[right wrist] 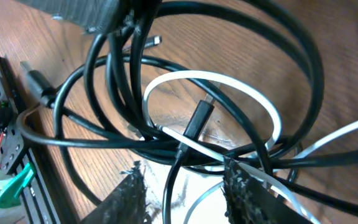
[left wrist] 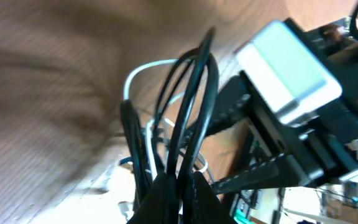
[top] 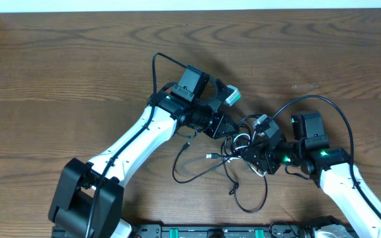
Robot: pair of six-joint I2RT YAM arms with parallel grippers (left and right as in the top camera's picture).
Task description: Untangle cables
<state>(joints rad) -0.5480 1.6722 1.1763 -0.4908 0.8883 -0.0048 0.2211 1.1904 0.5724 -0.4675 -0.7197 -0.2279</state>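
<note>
**Both grippers crowd one knot, right of the table's middle**

You have the cables (top: 242, 140) bunched on the wooden table (top: 58, 66), at about 4 o'clock from its centre in the overhead view. Both arms converge on them, so the wrists stand close together and hide much of the knot from above. The right arm's own thick black wire (top: 336, 112) arches over at 3 o'clock. A black rail (top: 210, 231) runs along the table edge at 6 o'clock. In your left wrist view a pale block (left wrist: 288, 71) on black framing fills the 2 o'clock side, just beside the strands; the view is blurred.

Your left gripper (top: 225, 130) is clamped tight on a bundle of black strands, which rise out of its closed fingertips (left wrist: 166, 196) toward 12 o'clock. Your right gripper (right wrist: 188, 190) stands partly spread. Its fingers (right wrist: 257, 193) straddle several crossing cords, and I cannot tell whether either finger presses on one.

Between those fingers the white cord (right wrist: 199, 75) loops toward 12 o'clock, with a black plug (right wrist: 197, 121) lying inside the loop, its long axis running from 1 to 7 o'clock. From above, one black loop trails to 6 o'clock and one loose end reaches out toward 8 o'clock.
</note>
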